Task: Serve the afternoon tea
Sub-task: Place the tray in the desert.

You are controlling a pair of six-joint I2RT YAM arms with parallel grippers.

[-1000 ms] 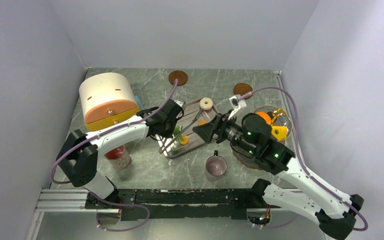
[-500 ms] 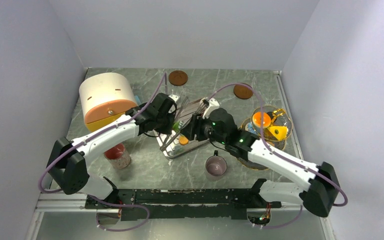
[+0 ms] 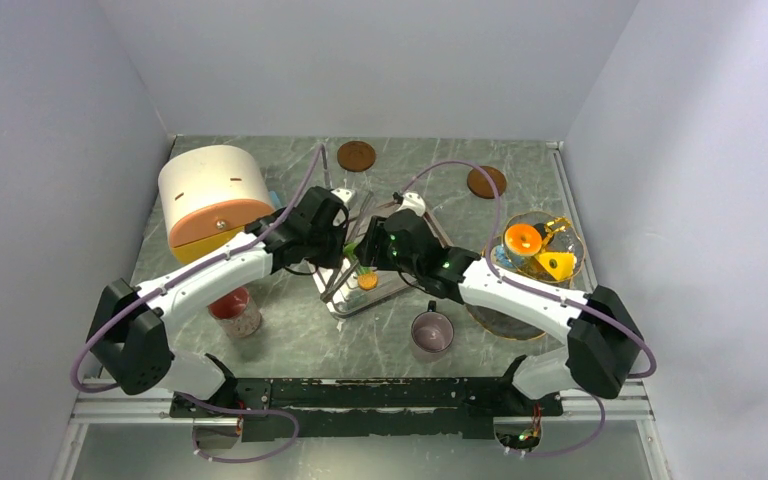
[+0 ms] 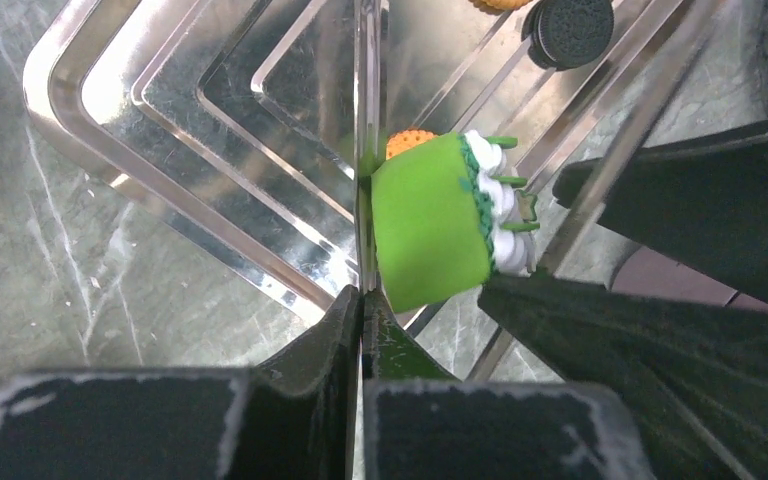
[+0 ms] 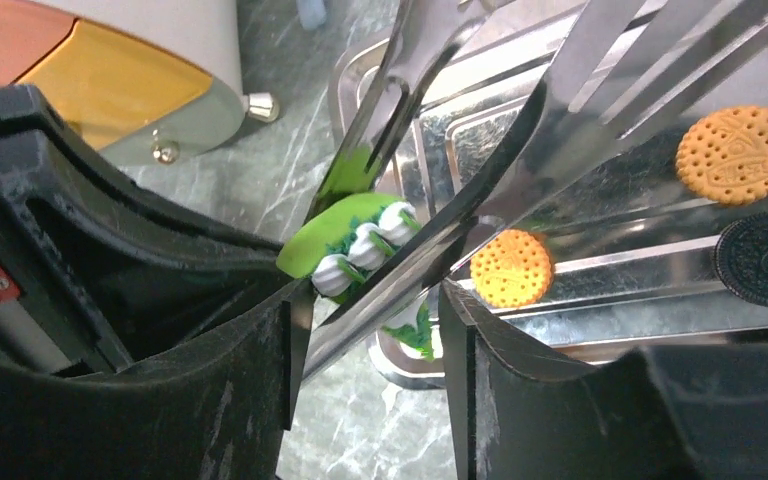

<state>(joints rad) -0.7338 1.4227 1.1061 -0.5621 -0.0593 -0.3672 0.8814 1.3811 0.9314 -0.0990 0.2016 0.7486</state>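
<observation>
Clamping steel blade [image 4: 368,150]: left gripper [image 4: 362,300]; right gripper [image 5: 372,295] grip unclear; one green cake [image 4: 430,225], two orange biscuits [image 5: 511,268] [image 5: 740,153].

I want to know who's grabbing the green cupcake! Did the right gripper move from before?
Yes. The right gripper slid left over the steel tray, closer to the cream box and away from the glass plate.
</observation>
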